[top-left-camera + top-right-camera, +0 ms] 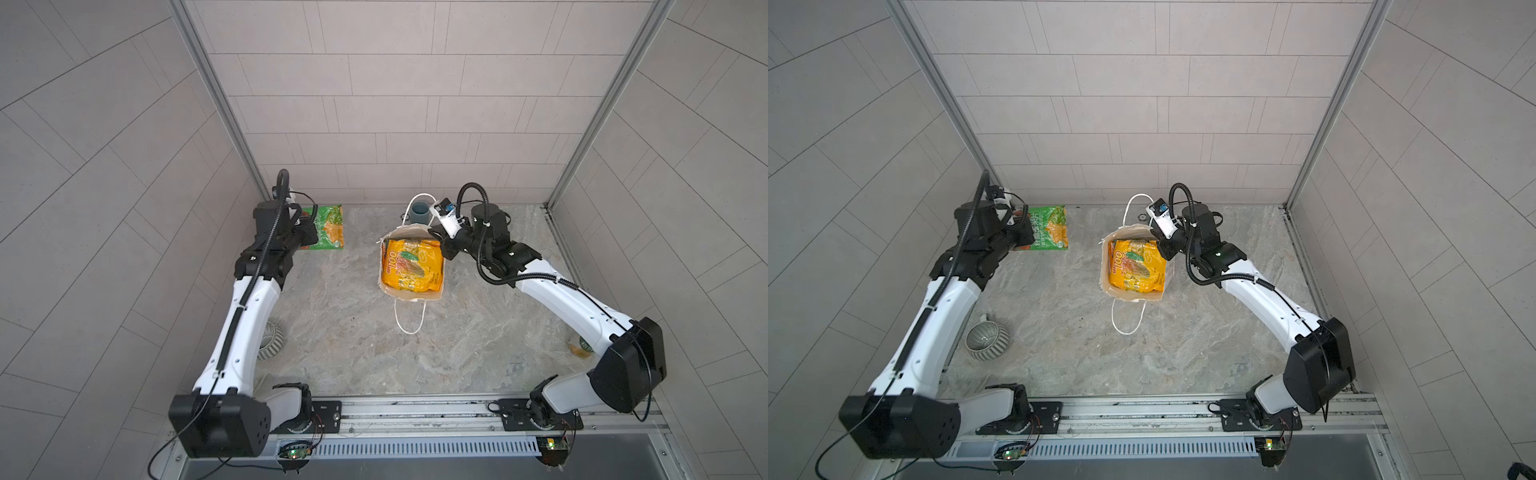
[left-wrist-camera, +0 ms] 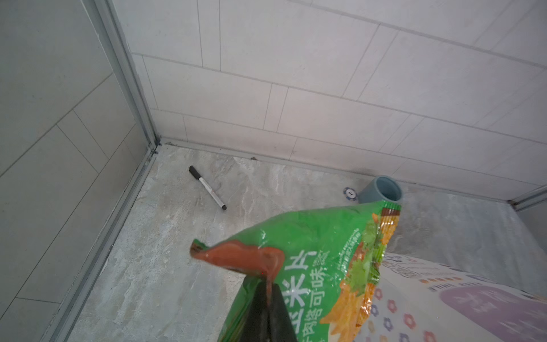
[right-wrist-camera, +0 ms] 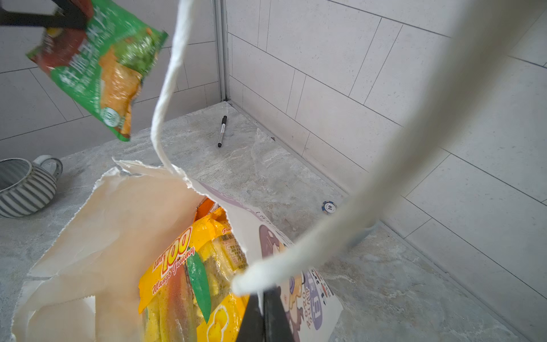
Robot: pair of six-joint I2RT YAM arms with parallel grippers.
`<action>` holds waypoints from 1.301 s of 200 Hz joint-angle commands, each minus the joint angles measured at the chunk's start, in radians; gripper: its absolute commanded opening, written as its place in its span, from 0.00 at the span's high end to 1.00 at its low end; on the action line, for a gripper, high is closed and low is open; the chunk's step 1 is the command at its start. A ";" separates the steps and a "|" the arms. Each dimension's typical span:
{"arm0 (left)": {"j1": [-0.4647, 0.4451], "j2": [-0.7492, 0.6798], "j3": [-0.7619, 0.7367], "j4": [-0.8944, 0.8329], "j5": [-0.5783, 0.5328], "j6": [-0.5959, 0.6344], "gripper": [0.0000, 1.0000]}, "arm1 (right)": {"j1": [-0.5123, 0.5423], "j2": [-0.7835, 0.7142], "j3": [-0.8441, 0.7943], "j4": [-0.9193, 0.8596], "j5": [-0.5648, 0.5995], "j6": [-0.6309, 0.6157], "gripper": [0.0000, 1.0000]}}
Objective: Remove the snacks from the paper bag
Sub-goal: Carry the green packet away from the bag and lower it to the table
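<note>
Light is bright, soft and even; shadows on the bench are faint. Both top views bow the wall tiles near their edges. In the right wrist view the cord handle of the paper bag is out of focus, and the green snack packet is smeared.

A black marker pen with a white barrel lies on the grey marbled stone surface near the back left corner. A small grey-blue cylindrical cup stands by the pale tiled back wall, with a blue-and-white poker chip just beside it. A grey striped ceramic mug sits well apart, front left.
</note>
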 commanded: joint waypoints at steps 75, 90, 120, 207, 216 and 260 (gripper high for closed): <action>0.122 0.363 0.022 0.020 0.059 0.082 1.00 | -0.004 -0.050 0.008 0.037 0.006 -0.005 1.00; 0.127 0.407 0.042 0.001 0.055 0.100 1.00 | -0.004 -0.047 0.010 0.036 0.007 -0.007 1.00; 0.134 0.481 0.110 -0.050 0.040 0.133 1.00 | -0.005 -0.043 0.010 0.031 0.010 -0.011 1.00; 0.151 0.658 0.257 -0.141 -0.020 0.203 1.00 | -0.004 -0.045 0.010 0.024 0.026 -0.023 1.00; 0.154 0.668 0.265 -0.141 -0.020 0.208 0.98 | -0.006 -0.046 0.010 0.024 0.028 -0.025 1.00; 0.158 0.704 0.310 -0.154 -0.025 0.213 0.76 | -0.005 -0.045 0.010 0.023 0.028 -0.026 1.00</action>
